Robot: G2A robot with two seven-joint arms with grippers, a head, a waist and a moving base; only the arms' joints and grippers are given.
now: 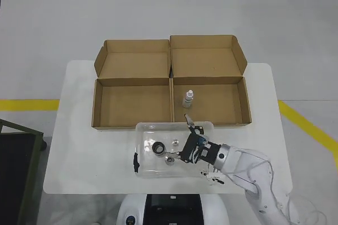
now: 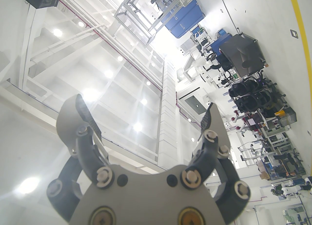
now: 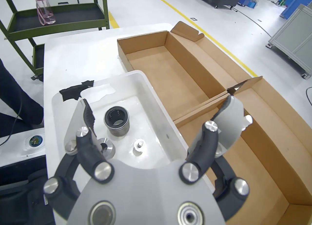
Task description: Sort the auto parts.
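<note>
Sorting judged barely begun | bottle (image 1: pixel 188 99) is found in right box (image 1: pixel 219 107) | bearing (image 3: pixel 116 121), nut (image 3: pixel 139 145), disc (image 3: pixel 105 146) are found in tray (image 3: pixel 136 74) on bench (image 1: pixel 79 140); judged yet to be sorted | right hand (image 3: pixel 158 111) is held spread, empty, over tray; left hand (image 2: pixel 146 109) spread, empty, turned ceilingward

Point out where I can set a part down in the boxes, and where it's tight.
The bottle-free box: whole floor bare between its walls. The other box: bare from the small bottle to the wall farthest from the first box. Crowded: the clear tray, with a bearing, small metal parts and the open right gripper over its edge.
</note>
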